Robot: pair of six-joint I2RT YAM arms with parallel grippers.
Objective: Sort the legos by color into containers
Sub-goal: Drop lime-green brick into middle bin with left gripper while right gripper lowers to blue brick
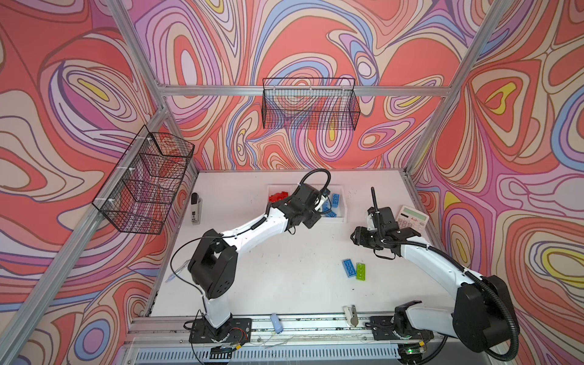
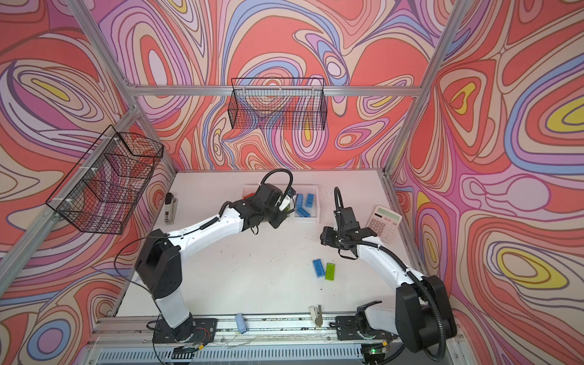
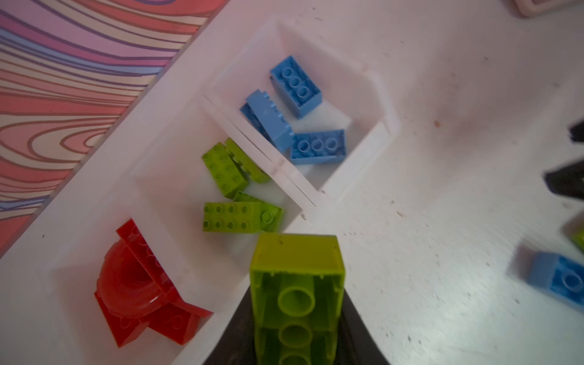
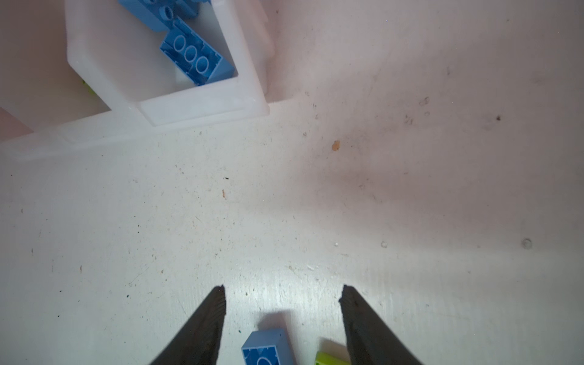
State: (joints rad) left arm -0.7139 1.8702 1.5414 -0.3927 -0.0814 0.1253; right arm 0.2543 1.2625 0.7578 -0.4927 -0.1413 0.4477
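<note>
Containers [image 3: 388,132]: you have three white bins joined in a row at the far side of the table [image 1: 284,284].
- End bin: three blue bricks [image 3: 297,85], one tipped on its side.
- Middle bin: four lime bricks [image 3: 221,167] countable. A fifth sliver shows among them, and the overlap leaves the count unsettled.
- Other end bin: one red arch [image 3: 129,284] lying on red bricks [image 3: 177,325]. There are at least two, with the rest covered by the arch.
- Loose on the table: two, a loose blue brick [image 1: 349,268] and a loose lime brick [image 1: 361,271], side by side.

Your left gripper [image 3: 297,300] is clamped on one held lime brick [image 3: 297,252], hollow underside toward the wrist camera, above the middle bin's near edge. The brick hides most of both fingers.

Your right gripper [image 4: 282,290] hovers over bare table with its jaws well apart and nothing between the tips. It is near the two loose bricks but clear of them.

Hard to read:
- In both top views the left arm [image 1: 252,227] covers the middle bin and part of the red one.
- In the right wrist view both loose bricks are cut off by the frame edge.
- In the left wrist view they are blurred.

Also present: two wire baskets [image 1: 311,104] on the walls and one calculator [image 1: 410,219].
</note>
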